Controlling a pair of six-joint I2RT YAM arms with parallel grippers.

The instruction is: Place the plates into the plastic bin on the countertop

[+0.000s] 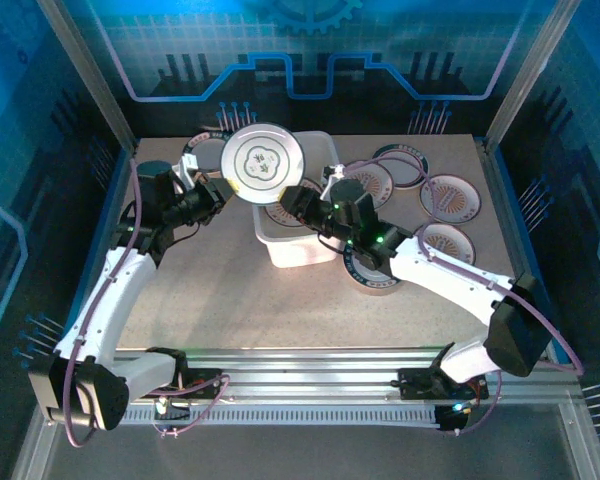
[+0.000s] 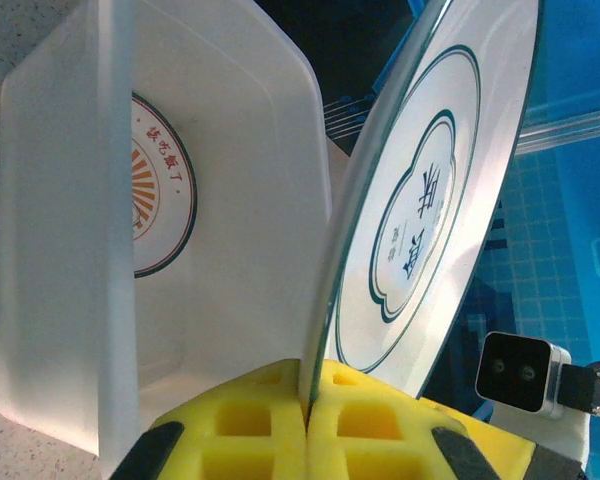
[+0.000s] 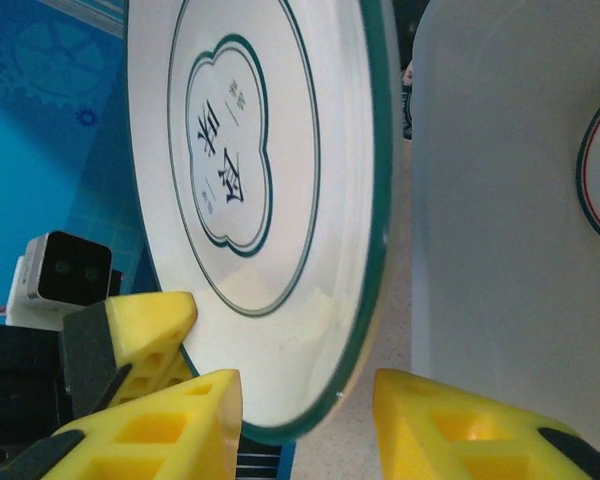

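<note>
The green-rimmed plate [image 1: 265,163] is held on edge by the plastic bin's [image 1: 280,255] far-left corner, face toward the arms, clamped in the left gripper [image 2: 308,398]. The right gripper's [image 3: 305,400] jaws are parted astride its rim. The beige speckled countertop [image 1: 220,290] is enclosed by blue walls.

You had bright, even overhead light on the countertop [image 1: 230,300] with soft shadows, a blue cast off the walls [image 1: 310,60], and blurred near foregrounds in both wrist views

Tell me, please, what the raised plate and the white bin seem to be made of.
The raised plate looks like glazed ceramic, possibly melamine: glossy white face, thin hard rim, printed green lines. The white bin looks like semi-matte translucent plastic: thin, softly glowing walls and moulded rounded corners.
</note>
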